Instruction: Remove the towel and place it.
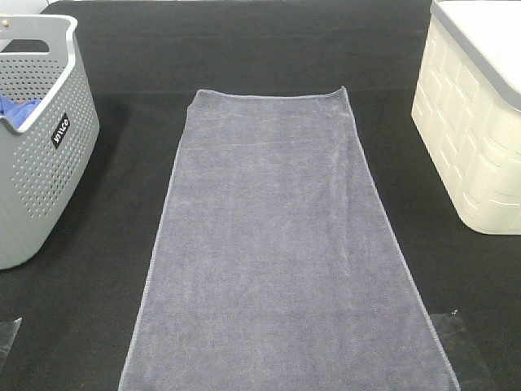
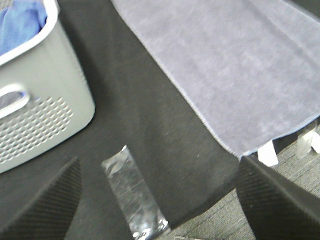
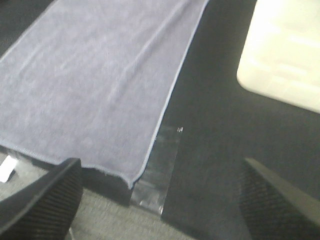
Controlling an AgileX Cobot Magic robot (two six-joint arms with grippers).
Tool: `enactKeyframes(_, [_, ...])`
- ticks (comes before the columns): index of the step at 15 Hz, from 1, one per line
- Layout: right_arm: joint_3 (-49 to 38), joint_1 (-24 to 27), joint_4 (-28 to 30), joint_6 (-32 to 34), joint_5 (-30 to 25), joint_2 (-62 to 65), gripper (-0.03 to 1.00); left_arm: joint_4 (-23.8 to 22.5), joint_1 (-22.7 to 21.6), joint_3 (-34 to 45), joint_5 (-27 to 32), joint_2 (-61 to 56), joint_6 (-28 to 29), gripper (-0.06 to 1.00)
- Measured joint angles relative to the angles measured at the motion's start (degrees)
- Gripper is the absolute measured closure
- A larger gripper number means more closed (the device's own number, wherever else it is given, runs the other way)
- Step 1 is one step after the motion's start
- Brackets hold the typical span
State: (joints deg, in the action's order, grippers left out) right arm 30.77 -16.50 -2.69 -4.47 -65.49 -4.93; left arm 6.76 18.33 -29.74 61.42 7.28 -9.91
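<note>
The grey-lavender towel lies spread flat down the middle of the black table, its long side running from the back to the front edge. Neither gripper shows in the high view. In the left wrist view the towel ends at the table's front edge. My left gripper hovers open off its near left corner with nothing between the fingers. In the right wrist view the towel has its near right corner at the edge. My right gripper stands open and empty beside that corner.
A grey perforated basket stands at the left with a bright blue cloth inside. A cream lidded box stands at the right. Clear tape strips lie on the table near its front edge.
</note>
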Motion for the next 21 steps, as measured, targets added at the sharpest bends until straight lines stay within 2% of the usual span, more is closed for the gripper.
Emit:
enactKeyframes(3, [-1.9, 0.0, -0.2, -2.1, 4.0, 0.1, 0.19, 0.6, 0.0, 0.4, -1.0, 0.0, -0.4, 0.14])
enactKeyframes(14, [-2.1, 0.0, -0.2, -2.6, 4.3, 0.1, 0.19, 0.6, -0.5, 0.4, -1.0, 0.0, -0.5, 0.14])
enactKeyframes(15, [-2.1, 0.0, -0.2, -2.6, 4.3, 0.1, 0.19, 0.7, -2.6, 0.4, -1.0, -0.1, -0.5, 0.14])
enactKeyframes(18, [-2.1, 1.0, -0.2, -2.6, 4.3, 0.1, 0.19, 0.7, -12.5, 0.4, -1.0, -0.2, -0.5, 0.14])
enactKeyframes(19, [-2.1, 3.0, -0.2, -2.6, 4.3, 0.1, 0.19, 0.7, -15.0, 0.4, -1.0, -0.8, -0.5, 0.14])
enactKeyframes(20, [-2.1, 7.7, -0.2, -2.6, 4.3, 0.1, 0.19, 0.7, -16.8, 0.4, -1.0, -3.0, -0.5, 0.14])
enactKeyframes(21, [-2.1, 7.7, -0.2, -2.6, 4.3, 0.1, 0.19, 0.7, -16.8, 0.4, -1.0, -3.0, -0.5, 0.14])
